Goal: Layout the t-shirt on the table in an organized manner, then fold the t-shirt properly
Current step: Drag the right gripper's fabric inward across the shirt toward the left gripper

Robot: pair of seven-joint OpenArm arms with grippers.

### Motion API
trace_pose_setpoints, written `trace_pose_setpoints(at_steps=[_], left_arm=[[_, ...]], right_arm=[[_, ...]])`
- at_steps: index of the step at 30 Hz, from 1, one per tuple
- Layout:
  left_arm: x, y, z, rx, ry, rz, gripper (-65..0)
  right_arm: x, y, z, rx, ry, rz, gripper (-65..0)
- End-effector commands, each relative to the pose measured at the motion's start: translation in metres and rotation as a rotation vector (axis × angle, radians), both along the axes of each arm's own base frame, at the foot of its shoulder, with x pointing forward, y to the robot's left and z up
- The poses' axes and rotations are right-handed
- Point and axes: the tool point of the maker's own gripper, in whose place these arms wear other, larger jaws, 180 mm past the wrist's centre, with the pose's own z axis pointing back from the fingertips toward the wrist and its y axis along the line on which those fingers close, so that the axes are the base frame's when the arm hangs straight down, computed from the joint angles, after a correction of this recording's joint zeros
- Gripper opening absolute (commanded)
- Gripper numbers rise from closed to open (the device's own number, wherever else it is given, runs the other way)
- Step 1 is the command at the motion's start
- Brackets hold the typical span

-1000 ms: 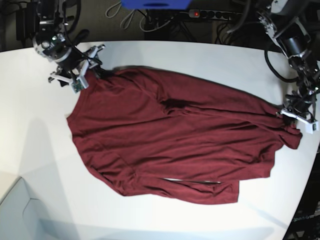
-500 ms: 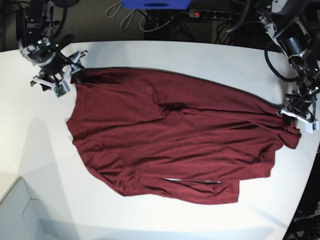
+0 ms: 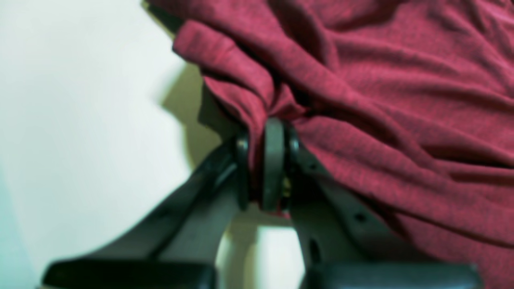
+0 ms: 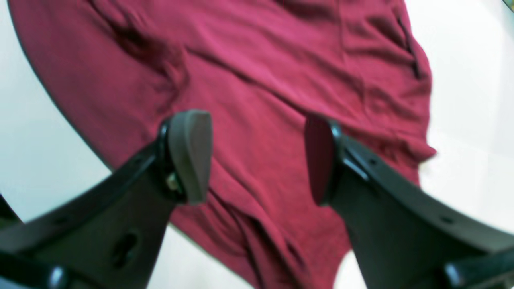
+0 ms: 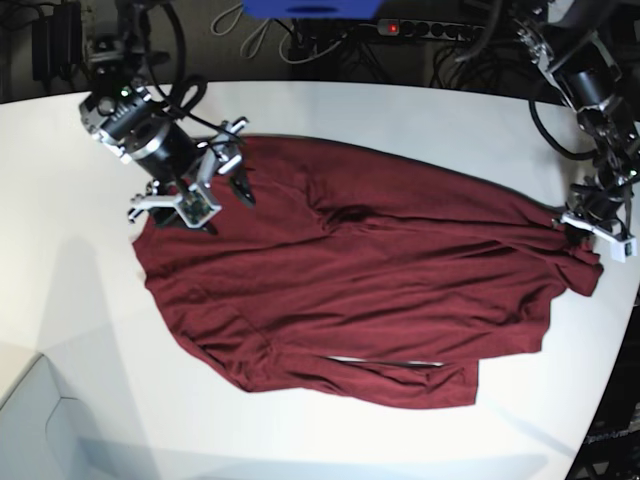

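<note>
The dark maroon t-shirt (image 5: 360, 280) lies spread and wrinkled across the white table (image 5: 400, 110), with a sleeve folded along its near edge. At the shirt's right end my left gripper (image 5: 577, 228) is shut on a bunched fold of fabric. The left wrist view shows that fold pinched in the left gripper (image 3: 267, 132), with the t-shirt (image 3: 381, 100) draped to its right. My right gripper (image 5: 222, 203) hovers open over the shirt's upper left part. The right wrist view shows the right gripper (image 4: 257, 156) holding nothing, above the t-shirt (image 4: 281, 80).
Beyond the table's far edge are a power strip (image 5: 420, 28), cables and a blue object (image 5: 310, 8). The table's curved edge (image 5: 610, 370) runs close to the left arm. A pale grey surface (image 5: 40, 430) sits at the near left corner.
My right arm swung from the shirt's far left corner back toward the right and nearer, now over the fabric, still open. The left arm and its grip have not moved.
</note>
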Motion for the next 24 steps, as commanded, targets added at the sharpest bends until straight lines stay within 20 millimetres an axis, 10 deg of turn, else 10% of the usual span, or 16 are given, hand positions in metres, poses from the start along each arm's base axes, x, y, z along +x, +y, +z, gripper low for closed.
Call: trace_pose_setpoints(at_steps=[1, 12, 24], left_arm=[[0.012, 0.010, 0.021, 0.028, -0.059, 0.005, -63.3], [0.011, 0.009, 0.020, 0.027, -0.053, 0.002, -63.3], [0.004, 0.009, 0.014, 0.021, -0.037, 0.005, -63.3]], right_arm=[[0.003, 0.006, 0.010, 0.027, -0.034, 0.010, -28.1], [0.023, 0.097, -0.018, 0.142, 0.055, 0.181, -25.2], [0.056, 0.115, -0.049, 0.164, 0.153, 0.184, -24.4]])
